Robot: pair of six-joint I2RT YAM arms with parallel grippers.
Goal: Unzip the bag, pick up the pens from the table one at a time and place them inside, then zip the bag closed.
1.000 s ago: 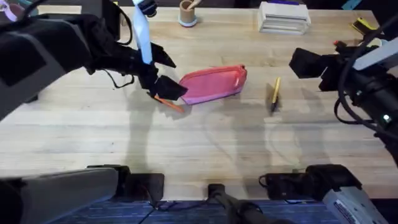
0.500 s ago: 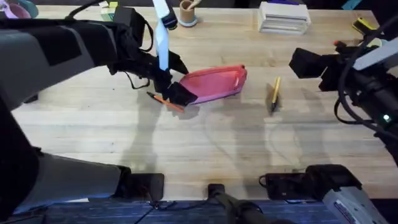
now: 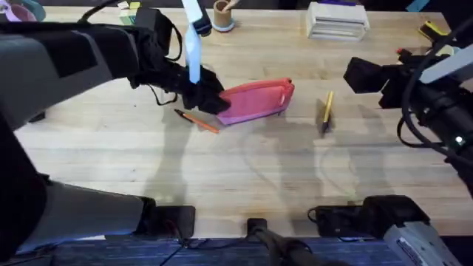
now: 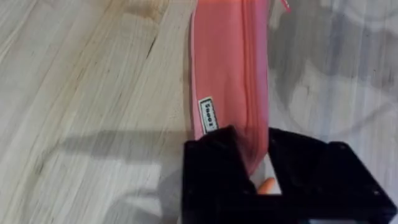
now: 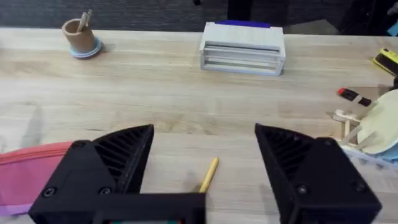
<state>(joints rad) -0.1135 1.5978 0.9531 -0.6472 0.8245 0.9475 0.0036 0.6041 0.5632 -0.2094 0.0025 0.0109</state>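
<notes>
Bag: the pink bag [image 3: 255,101] lies just above the centre of the overhead frame on the table [image 3: 244,174], its zipper running along its length, tilted slightly up to the right.
Left gripper: the left gripper [image 3: 209,98] meets the bag's left end; in the left wrist view its black fingers [image 4: 214,168] sit narrowly parted, with the bag's end [image 4: 229,74] between them.
Left arm: it reaches in from the upper left of the overhead frame, forearm stretched rightward, wrist angled down at the pouch.
Orange pen: the orange pen [image 3: 196,120] lies on the wood just below the left gripper, slanting down to the right.
Yellow pen: the yellow pen [image 3: 326,111] lies right of the bag, apart from it, nearly upright in frame.
Right gripper: the right gripper [image 5: 205,163] hovers at the right side, fingers spread wide and holding nothing.
Background: a tan cup [image 3: 222,15] and a white box [image 3: 338,20] stand along the top edge.
</notes>
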